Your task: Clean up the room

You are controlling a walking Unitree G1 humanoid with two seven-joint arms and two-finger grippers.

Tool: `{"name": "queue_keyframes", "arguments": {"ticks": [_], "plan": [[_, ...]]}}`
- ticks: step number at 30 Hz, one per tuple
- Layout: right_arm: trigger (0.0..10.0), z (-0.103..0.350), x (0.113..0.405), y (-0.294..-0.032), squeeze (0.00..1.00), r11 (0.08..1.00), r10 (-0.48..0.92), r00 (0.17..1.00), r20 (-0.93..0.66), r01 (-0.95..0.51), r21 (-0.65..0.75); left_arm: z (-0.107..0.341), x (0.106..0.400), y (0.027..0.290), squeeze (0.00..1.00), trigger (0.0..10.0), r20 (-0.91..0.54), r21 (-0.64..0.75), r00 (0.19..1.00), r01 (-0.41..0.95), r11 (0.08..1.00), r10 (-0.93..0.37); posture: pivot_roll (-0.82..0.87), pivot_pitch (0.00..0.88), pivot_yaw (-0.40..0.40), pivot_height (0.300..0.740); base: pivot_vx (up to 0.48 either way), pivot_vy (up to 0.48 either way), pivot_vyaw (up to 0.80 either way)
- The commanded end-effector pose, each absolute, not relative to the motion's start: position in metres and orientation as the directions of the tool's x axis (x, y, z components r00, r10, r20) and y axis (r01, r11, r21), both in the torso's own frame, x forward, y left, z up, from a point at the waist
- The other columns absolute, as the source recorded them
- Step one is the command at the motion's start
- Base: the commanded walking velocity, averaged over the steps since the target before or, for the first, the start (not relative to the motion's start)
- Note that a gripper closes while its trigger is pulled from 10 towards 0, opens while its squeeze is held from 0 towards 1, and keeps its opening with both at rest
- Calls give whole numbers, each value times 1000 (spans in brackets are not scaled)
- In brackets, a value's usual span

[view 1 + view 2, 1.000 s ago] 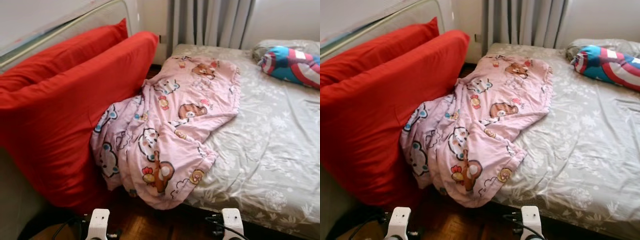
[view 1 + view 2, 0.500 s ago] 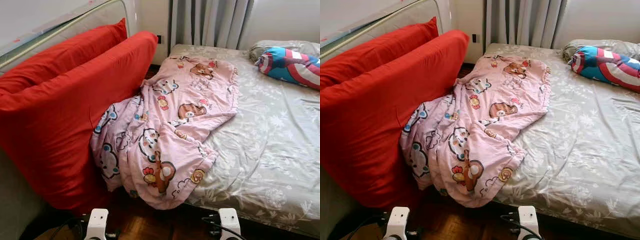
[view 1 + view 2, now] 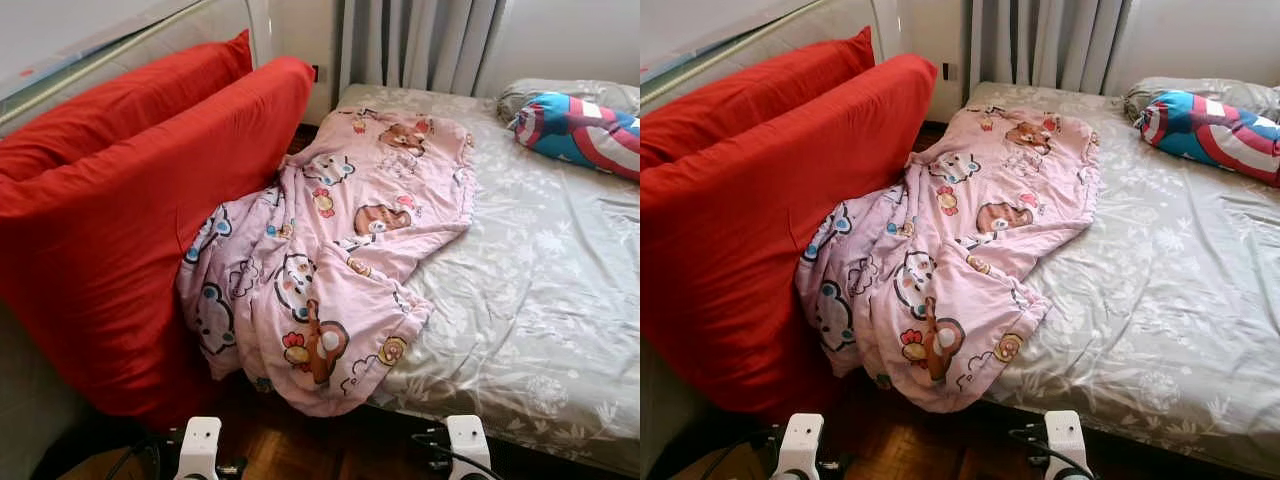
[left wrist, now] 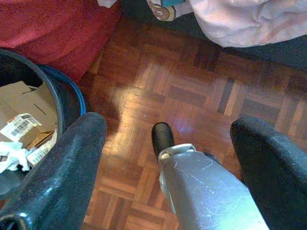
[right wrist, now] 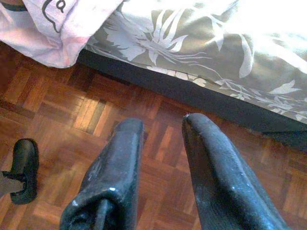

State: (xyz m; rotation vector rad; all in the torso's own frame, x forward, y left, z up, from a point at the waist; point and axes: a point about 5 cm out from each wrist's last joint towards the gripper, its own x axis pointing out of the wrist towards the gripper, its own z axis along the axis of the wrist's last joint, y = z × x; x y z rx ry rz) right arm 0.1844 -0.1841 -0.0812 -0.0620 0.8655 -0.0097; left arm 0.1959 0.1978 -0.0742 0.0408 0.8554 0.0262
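A gray pleated curtain (image 3: 420, 45) hangs behind the bed's far end, a wall outlet (image 3: 947, 71) sits just left of it, and reddish-brown parquet floor (image 4: 192, 100) spreads below the bed's dark base.

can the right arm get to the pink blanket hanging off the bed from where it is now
Probably yes. The right gripper hangs low over bare parquet floor, and the pink cartoon blanket droops over the bed edge just ahead, nothing between.

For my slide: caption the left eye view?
Pink cartoon blanket drapes off the bed beside red cushions.
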Motion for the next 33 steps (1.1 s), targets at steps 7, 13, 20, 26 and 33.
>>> {"name": "queue_keyframes", "arguments": {"ticks": [7,13,20,26,33], "plan": [[10000,-82,184,-181,0,998,-26,643,-765,-24,-55,-76,193,200,0,10000,-763,45,644,-15,999,44,-36,58,-9,740,256,0,0],[10000,-83,181,-182,0,998,-27,636,-771,-20,-52,-76,192,202,0,10000,-765,48,643,-9,999,42,-36,56,-6,740,281,0,0],[10000,-84,180,-182,0,998,-28,632,-774,-19,-52,-76,192,201,0,10000,-766,48,642,-5,999,40,-38,52,-5,740,288,0,0],[10000,-84,180,-182,0,999,-27,632,-774,-20,-51,-76,192,201,0,10000,-765,48,642,-6,999,40,-36,54,-7,740,286,0,0],[10000,-83,182,-180,0,998,-11,639,-770,-40,-47,-76,192,201,0,10000,-764,49,644,-10,999,44,-36,60,-9,740,247,0,0]]}}
